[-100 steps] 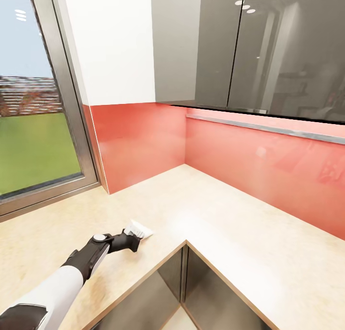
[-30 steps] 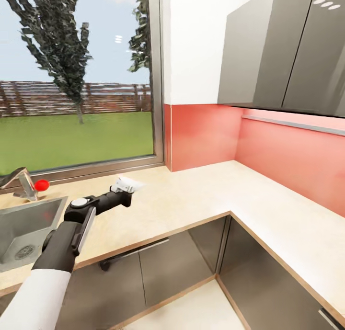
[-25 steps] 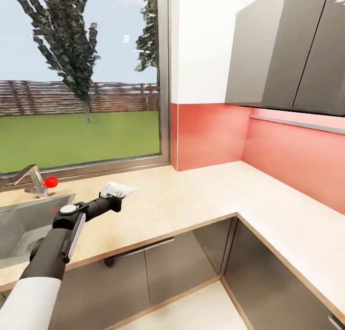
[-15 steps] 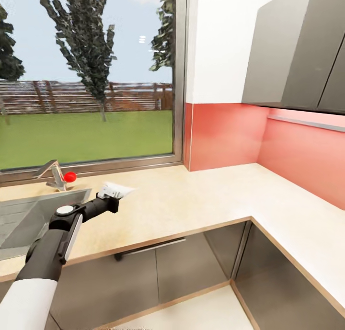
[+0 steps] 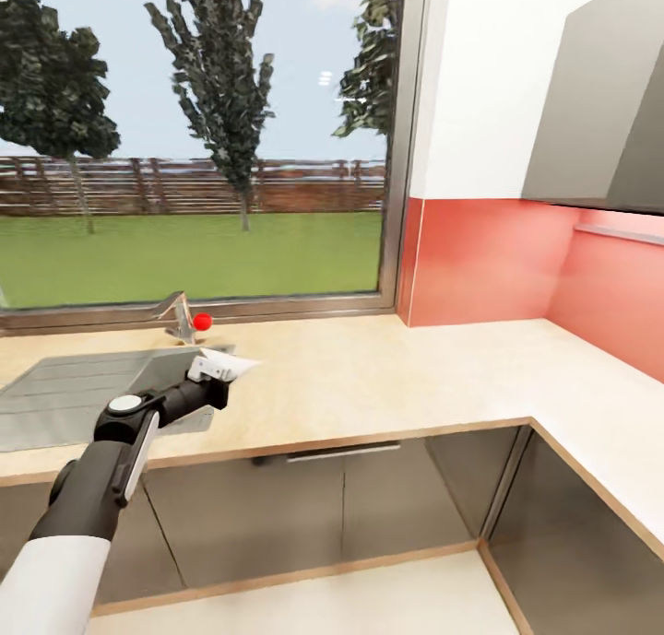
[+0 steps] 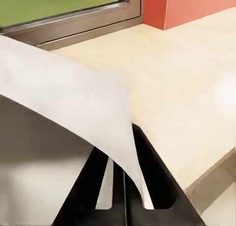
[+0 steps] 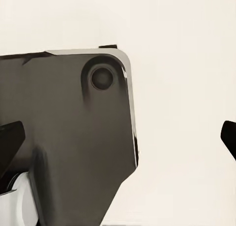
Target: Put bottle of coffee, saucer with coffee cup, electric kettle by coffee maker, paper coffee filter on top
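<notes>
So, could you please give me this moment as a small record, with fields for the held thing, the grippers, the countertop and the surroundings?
held thing: white paper coffee filter, pinched at one edge
left gripper: shut on the filter, held over the countertop near the sink
right gripper: fingertips at the picture edges in the right wrist view, apart
countertop: beige, L-shaped
sink: steel, faucet with a red knob
surroundings: window, red backsplash
</notes>
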{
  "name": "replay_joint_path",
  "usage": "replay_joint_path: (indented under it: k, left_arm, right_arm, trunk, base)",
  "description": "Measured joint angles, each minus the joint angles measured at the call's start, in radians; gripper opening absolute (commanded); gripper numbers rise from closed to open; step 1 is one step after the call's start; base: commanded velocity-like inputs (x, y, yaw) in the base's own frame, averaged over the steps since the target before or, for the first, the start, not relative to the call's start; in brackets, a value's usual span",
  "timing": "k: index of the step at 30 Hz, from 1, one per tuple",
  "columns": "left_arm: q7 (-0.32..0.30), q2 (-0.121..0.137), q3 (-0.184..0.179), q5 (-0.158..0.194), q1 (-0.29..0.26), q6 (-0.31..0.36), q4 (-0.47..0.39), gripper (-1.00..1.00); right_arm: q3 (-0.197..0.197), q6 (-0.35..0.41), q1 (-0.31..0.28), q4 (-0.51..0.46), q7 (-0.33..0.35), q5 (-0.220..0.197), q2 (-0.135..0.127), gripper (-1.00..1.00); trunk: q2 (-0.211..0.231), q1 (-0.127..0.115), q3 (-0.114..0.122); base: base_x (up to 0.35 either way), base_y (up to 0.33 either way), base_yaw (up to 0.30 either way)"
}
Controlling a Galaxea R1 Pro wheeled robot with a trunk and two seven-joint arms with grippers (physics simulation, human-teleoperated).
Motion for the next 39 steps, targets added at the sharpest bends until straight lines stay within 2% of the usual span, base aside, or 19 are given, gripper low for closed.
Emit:
replay_joint_path:
  k: [6, 13, 18, 23, 33, 39]
  left_arm:
    - [0.002, 0.001, 0.0, -0.001, 0.0, 0.0, -0.001, -1.0]
    - [0.002, 0.001, 0.002, 0.0, 0.0, -0.002, -0.002, -1.0]
    - [0.001, 0.003, 0.002, -0.001, 0.0, 0.005, -0.057, -1.0]
    - [0.0, 0.016, 0.002, 0.003, 0.0, 0.012, -0.074, -1.0]
    - [0.001, 0.017, 0.01, 0.0, 0.001, 0.01, -0.08, -1.0]
    - [0.0, 0.017, 0.04, 0.001, 0.0, 0.008, -0.08, -1.0]
  right_arm:
    - [0.0, 0.0, 0.0, 0.0, 0.0, 0.0, 0.0, 1.0]
    - [-0.001, 0.0, 0.0, 0.0, 0.0, 0.0, 0.001, 1.0]
    - [-0.001, 0.0, 0.0, 0.0, 0.0, 0.0, 0.001, 1.0]
    - [-0.002, -0.002, 0.0, 0.0, 0.0, 0.0, 0.002, 1.0]
    - [-0.001, -0.002, 0.0, -0.001, 0.001, 0.0, 0.0, 1.0]
    - [-0.003, -0.002, 0.0, -0.003, 0.004, -0.002, 0.001, 1.0]
  trunk:
    - [0.0, 0.0, 0.0]
    - [0.0, -0.001, -0.002]
    - [0.0, -0.001, -0.004]
    - [0.0, -0.001, -0.006]
    - [0.0, -0.001, -0.007]
    - [0.0, 0.0, -0.007]
  base:
    - [-0.224, 0.226, 0.278]
    - [-0.017, 0.082, 0.278]
    - [0.0, 0.003, 0.278]
    - [0.0, 0.086, 0.271]
    - [0.0, 0.299, 0.019]
    - [-0.069, 0.304, 0.0]
